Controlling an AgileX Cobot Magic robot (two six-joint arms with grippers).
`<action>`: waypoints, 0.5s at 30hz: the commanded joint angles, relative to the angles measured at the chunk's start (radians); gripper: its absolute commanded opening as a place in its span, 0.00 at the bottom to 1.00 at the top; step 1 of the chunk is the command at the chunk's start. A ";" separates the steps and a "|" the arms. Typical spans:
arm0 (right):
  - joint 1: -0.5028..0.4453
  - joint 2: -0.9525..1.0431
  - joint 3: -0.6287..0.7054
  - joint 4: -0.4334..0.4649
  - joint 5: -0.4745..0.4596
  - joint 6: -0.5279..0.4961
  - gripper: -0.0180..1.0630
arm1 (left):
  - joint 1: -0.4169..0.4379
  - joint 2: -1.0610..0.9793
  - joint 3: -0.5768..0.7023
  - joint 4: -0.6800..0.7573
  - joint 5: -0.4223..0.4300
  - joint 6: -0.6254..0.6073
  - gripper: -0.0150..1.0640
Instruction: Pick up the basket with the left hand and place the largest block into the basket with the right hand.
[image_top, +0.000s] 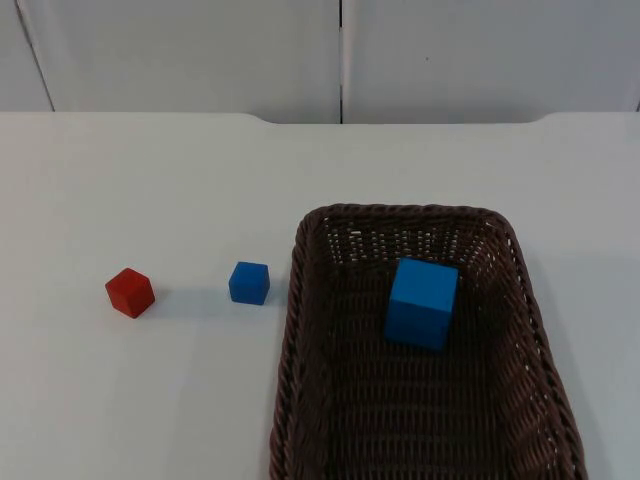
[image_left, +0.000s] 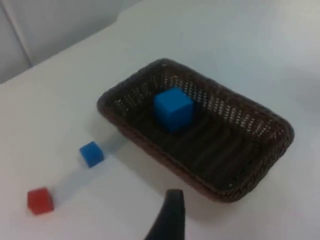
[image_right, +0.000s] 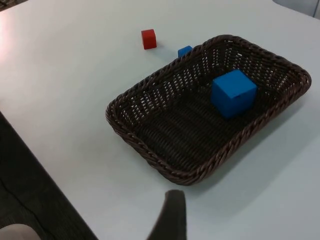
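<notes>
Basket (image_top: 300, 330) sits flat on the white counter (image_top: 150, 180), dark brown wicker, rectangular, long axis running away from the partition wall (image_top: 200, 50). Its near end runs off the lower edge of the top view.

Big blue block (image_top: 422, 302) is already inside the basket, resting on the woven floor in the half nearer the wall, slightly toward the robot's right wall but not touching any side. Sits flat, rotated a little off the basket's axes. Same block in the left wrist view (image_left: 173, 109) and the right wrist view (image_right: 233, 92), clear of the rim in both.

Small blue block (image_top: 249, 282) is on the counter just beside the basket's left wall, outside it, narrow gap, not touching. Red block (image_top: 130, 292) is further out on the same side, well apart from the basket, roughly in line with the small blue one, turned corner-on. Both show in the left wrist view too: small blue (image_left: 91, 153), red (image_left: 40, 200).

Left gripper (image_left: 170, 220): one black fingertip visible, hanging above bare counter just outside the basket's long wall, not touching it. Holding nothing; cannot tell if the fingers are spread or pressed together.

Right gripper (image_right: 171, 217): one black fingertip, above bare counter off a short end of the basket, apart from the rim. Holding nothing; finger spread cannot be told either.

Basket is on the counter with nothing gripping it.
</notes>
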 joint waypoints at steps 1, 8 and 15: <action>0.003 -0.003 0.000 -0.004 -0.002 -0.004 0.68 | -0.003 -0.052 0.005 0.049 0.015 -0.062 0.73; 0.003 -0.003 0.000 -0.004 -0.002 -0.005 0.68 | -0.002 -0.155 0.005 0.201 0.080 -0.208 0.73; 0.003 -0.003 0.000 -0.004 -0.002 -0.005 0.68 | -0.002 -0.155 0.074 0.190 0.106 -0.222 0.73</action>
